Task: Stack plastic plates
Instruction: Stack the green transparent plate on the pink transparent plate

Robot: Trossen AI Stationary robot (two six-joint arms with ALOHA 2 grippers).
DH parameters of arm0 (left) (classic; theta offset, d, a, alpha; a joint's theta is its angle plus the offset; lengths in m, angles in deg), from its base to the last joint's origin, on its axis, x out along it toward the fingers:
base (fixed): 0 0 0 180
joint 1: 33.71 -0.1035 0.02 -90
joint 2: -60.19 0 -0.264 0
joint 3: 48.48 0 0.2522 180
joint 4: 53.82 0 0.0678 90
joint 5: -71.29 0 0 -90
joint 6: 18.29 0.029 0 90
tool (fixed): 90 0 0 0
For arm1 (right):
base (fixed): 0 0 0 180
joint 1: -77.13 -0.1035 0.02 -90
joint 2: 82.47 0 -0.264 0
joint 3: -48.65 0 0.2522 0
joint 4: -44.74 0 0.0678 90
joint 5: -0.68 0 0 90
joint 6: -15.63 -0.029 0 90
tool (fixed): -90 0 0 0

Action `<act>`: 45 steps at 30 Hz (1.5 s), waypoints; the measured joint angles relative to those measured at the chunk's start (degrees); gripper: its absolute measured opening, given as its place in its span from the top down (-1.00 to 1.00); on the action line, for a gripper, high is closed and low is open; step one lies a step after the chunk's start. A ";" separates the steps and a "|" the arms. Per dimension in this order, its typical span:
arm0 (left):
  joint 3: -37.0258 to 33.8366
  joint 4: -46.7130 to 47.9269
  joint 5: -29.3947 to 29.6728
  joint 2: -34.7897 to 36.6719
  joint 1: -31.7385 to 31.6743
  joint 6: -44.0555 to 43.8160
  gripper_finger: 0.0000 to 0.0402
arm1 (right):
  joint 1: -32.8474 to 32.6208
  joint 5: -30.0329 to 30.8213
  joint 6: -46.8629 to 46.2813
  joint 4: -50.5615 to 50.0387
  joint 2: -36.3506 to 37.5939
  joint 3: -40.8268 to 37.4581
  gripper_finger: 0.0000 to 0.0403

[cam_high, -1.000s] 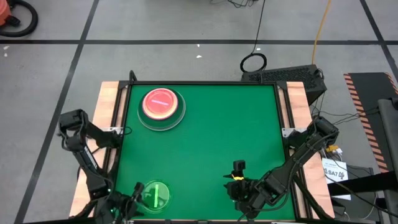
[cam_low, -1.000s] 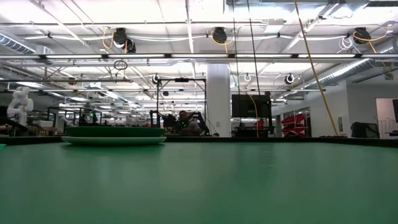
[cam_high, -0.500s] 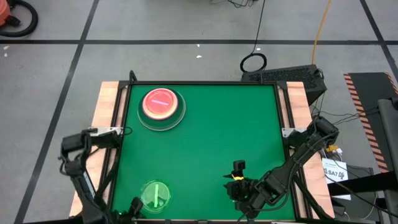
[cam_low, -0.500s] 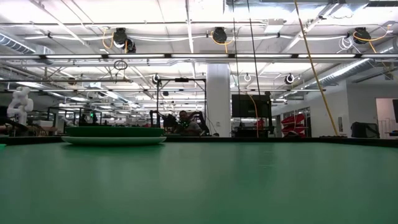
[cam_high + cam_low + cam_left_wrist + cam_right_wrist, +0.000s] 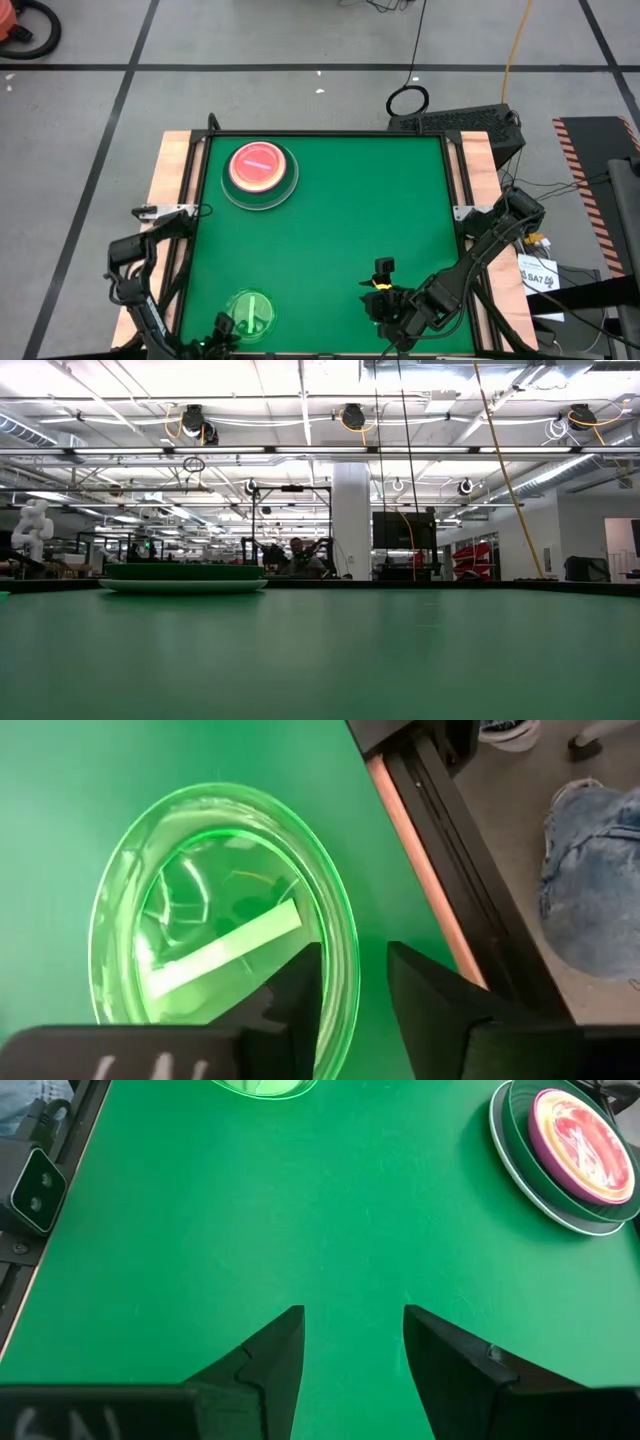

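Left jaws (image 5: 350, 985) straddle green plate (image 5: 215, 920) rim on green table (image 5: 340, 220).

Green plate (image 5: 262, 1087): cut by right wrist frame edge; in left wrist view its near rim hidden behind fingers (image 5: 300, 995). Left gripper (image 5: 218, 335) mostly cut off at high view's bottom edge. Stack (image 5: 183, 577) edge-on, layers indistinct.

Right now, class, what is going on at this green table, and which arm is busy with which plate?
The left pincer is at the table's near left corner, fingers open astride the rim of the small see-through green plate, not closed on it. The stack, a pink plate on dark green and white ones, sits at the far left. The right pincer waits open over bare mat near the front edge.
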 joint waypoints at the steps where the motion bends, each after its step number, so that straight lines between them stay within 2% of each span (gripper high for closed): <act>1: 0.00 0.24 -0.18 0.00 0.00 -0.35 0.43 | 0.00 0.00 -0.02 0.00 0.00 0.00 0.18; 6: -0.02 2.97 -1.19 0.02 -0.31 -3.49 0.53 | 0.00 0.00 -0.07 0.00 0.00 0.00 0.18; 15: -0.80 2.26 -3.28 -0.59 -0.44 -3.77 0.54 | 0.00 0.00 -0.04 0.00 0.00 0.02 0.18; 23: -1.27 2.30 -2.03 -1.05 -0.47 -3.52 0.55 | 0.00 0.00 -0.02 0.03 0.00 0.00 0.18; 25: -1.27 2.23 -1.91 -1.07 -0.52 -3.29 0.62 | 0.00 0.00 -0.02 0.05 0.00 0.00 0.18; 29: -1.29 2.22 -1.54 -1.07 -0.55 -1.67 0.92 | 0.01 0.00 -0.11 0.03 0.00 0.00 0.18; 36: -1.00 2.62 2.81 -1.09 -0.79 3.37 0.96 | 0.00 0.00 -0.05 0.00 0.00 0.00 0.18; 45: 3.65 6.77 7.56 -1.07 -4.96 11.21 0.97 | 0.01 0.00 -0.02 -0.01 0.00 0.00 0.18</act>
